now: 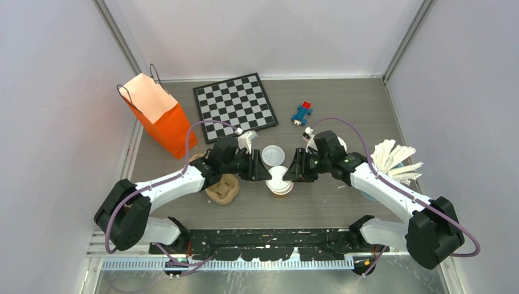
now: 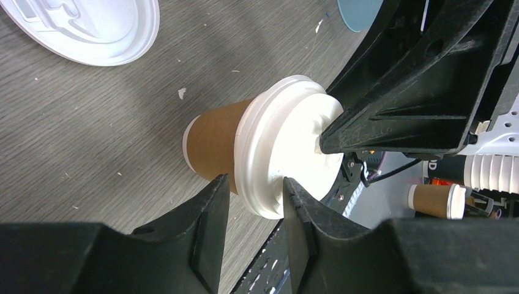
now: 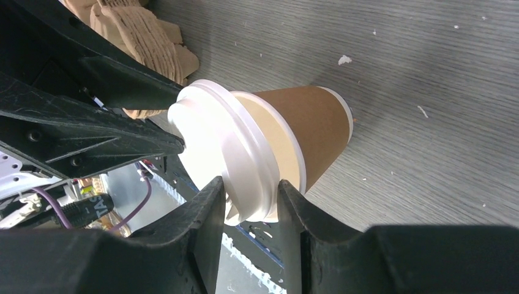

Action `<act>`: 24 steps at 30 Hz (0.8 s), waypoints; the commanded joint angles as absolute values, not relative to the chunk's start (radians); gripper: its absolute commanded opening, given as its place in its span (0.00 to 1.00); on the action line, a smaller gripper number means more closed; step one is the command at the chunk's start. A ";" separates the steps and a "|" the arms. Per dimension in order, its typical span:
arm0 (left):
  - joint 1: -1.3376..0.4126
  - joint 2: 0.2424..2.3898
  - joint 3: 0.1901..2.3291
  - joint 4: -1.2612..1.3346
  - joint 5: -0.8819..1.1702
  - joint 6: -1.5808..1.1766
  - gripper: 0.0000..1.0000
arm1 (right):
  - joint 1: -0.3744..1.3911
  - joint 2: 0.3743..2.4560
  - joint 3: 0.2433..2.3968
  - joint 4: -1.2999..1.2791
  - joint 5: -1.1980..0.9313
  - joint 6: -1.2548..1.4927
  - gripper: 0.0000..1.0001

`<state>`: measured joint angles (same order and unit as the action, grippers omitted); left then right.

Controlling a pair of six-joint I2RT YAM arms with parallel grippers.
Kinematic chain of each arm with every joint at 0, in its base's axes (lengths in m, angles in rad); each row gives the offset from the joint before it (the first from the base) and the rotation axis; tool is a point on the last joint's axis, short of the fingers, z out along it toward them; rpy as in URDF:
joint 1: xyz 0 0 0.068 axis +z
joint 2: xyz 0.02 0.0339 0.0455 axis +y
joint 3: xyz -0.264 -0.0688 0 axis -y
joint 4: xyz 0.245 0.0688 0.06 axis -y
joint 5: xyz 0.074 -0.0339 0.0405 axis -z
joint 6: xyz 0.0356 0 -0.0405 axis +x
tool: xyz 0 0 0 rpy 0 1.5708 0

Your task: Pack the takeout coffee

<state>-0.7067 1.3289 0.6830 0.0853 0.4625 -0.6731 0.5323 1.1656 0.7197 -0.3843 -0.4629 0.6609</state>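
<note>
We judge lid-seating in hand: cup [image 1: 280, 185] stands at bench [image 1: 343, 110] centre, left gripper [image 2: 256, 184] and right gripper [image 3: 251, 184] each pinching its lid [image 2: 287, 141] rim; next needs an even press, then transfer to tray [image 1: 223, 190].

Kraft-paper coffee cup [image 3: 306, 135]: brown, tapered, white rolled base rim. White plastic lid [image 1: 278, 179] tilted on top, not yet seated. Cup upright on bench, about mid-width, nearer the near edge than the far. Loose white lid [image 1: 272, 154] lies flat just beyond it, far-edge side.
</note>
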 commanded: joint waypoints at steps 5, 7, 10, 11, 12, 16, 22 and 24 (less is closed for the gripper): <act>-0.707 1.354 0.688 0.128 0.501 -0.682 0.37 | 0.527 1.138 0.734 -0.402 -0.429 0.661 0.45; -0.707 1.357 0.690 0.130 0.504 -0.685 0.37 | 0.527 1.135 0.738 -0.409 -0.424 0.660 0.45; -0.707 1.359 0.695 0.130 0.506 -0.686 0.37 | 0.527 1.129 0.740 -0.412 -0.422 0.655 0.46; -0.707 1.359 0.695 0.130 0.506 -0.686 0.37 | 0.527 1.129 0.743 -0.419 -0.419 0.653 0.46; -0.708 1.358 0.695 0.129 0.507 -0.686 0.37 | 0.528 1.129 0.747 -0.425 -0.416 0.651 0.46; -0.708 1.358 0.697 0.129 0.510 -0.686 0.38 | 0.528 1.119 0.750 -0.437 -0.407 0.646 0.46; -0.709 1.375 0.703 0.143 0.522 -0.692 0.36 | 0.527 1.111 0.753 -0.436 -0.400 0.646 0.43; -0.709 1.380 0.709 0.144 0.526 -0.694 0.35 | 0.528 1.111 0.758 -0.436 -0.403 0.643 0.40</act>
<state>-0.7067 1.3663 0.6830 0.0971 0.4992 -0.6819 0.5323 1.1362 0.7200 -0.4423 -0.4114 0.6563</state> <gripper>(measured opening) 0.362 0.424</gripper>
